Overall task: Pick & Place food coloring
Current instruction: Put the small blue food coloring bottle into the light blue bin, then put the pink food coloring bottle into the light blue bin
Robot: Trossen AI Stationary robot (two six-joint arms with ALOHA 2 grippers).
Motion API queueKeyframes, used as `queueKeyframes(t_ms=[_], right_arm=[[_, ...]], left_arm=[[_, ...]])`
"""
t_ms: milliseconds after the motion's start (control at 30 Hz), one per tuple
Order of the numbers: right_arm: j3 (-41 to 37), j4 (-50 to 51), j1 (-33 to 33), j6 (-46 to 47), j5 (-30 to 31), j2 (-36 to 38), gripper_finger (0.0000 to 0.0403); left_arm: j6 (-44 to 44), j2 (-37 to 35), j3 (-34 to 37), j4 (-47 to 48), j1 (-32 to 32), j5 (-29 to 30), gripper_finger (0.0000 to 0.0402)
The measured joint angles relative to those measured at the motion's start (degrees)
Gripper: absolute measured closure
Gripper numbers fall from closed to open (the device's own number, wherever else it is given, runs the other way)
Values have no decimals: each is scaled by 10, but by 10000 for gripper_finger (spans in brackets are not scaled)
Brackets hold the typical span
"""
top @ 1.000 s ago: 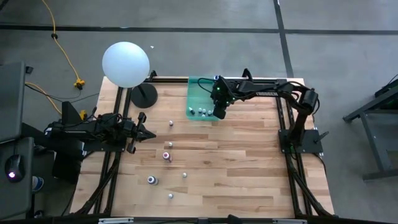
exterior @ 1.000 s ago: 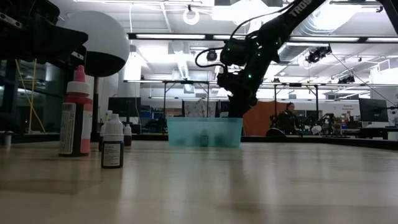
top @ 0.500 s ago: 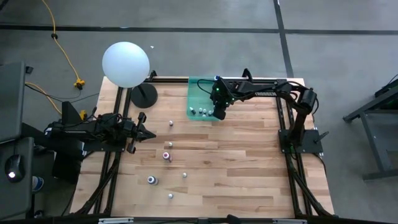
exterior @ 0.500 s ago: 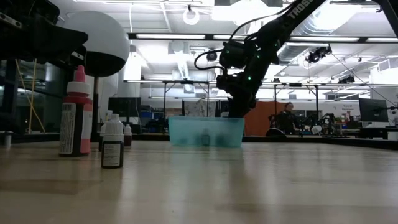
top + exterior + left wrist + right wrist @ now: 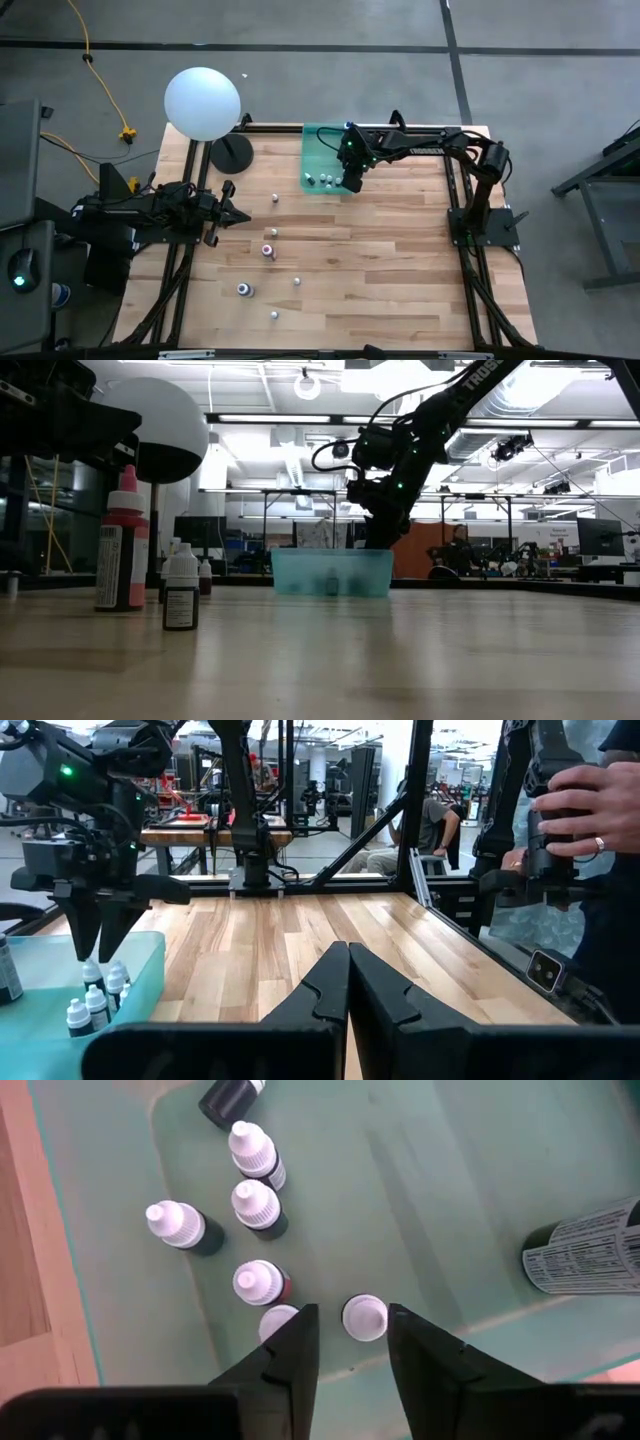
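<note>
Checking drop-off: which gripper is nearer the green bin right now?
Right. The right gripper hangs over the green bin, jaws apart around a small bottle inside it. The left gripper waits shut, well away over the table's left side.

Eight food coloring bottles (image 5: 258,1202) in one bin (image 5: 440,1200).

Bottles (image 5: 257,1282) inside tray (image 5: 315,145) beneath right tool (image 5: 348,1342); others (image 5: 268,250) on table (image 5: 400,260).

My right gripper (image 5: 346,1342) now parts its fingers over the green tray (image 5: 450,1200), letting go of a white-capped bottle (image 5: 364,1317) standing between them.
</note>
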State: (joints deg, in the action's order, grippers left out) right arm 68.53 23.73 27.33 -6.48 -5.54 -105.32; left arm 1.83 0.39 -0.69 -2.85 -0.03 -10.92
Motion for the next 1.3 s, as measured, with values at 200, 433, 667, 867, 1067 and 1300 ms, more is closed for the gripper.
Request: queueKeyframes(t_ms=[200, 433, 667, 867, 1067, 1300], right_arm=[[1, 0, 0, 0, 7, 0, 275], [47, 38, 4, -9, 21, 15, 274], [164, 151, -8, -15, -1, 25, 273], [207, 172, -55, -12, -56, 81, 274], [207, 188, -157, -24, -36, 138, 292], [206, 249, -223, 47, -10, 152, 387]], left_arm=[[0, 0, 0, 0, 0, 0, 401], [0, 0, 0, 0, 0, 0, 401], [0, 0, 0, 0, 0, 0, 401], [0, 0, 0, 0, 0, 0, 401], [0, 0, 0, 0, 0, 1, 401], [0, 0, 0, 0, 0, 1, 401]])
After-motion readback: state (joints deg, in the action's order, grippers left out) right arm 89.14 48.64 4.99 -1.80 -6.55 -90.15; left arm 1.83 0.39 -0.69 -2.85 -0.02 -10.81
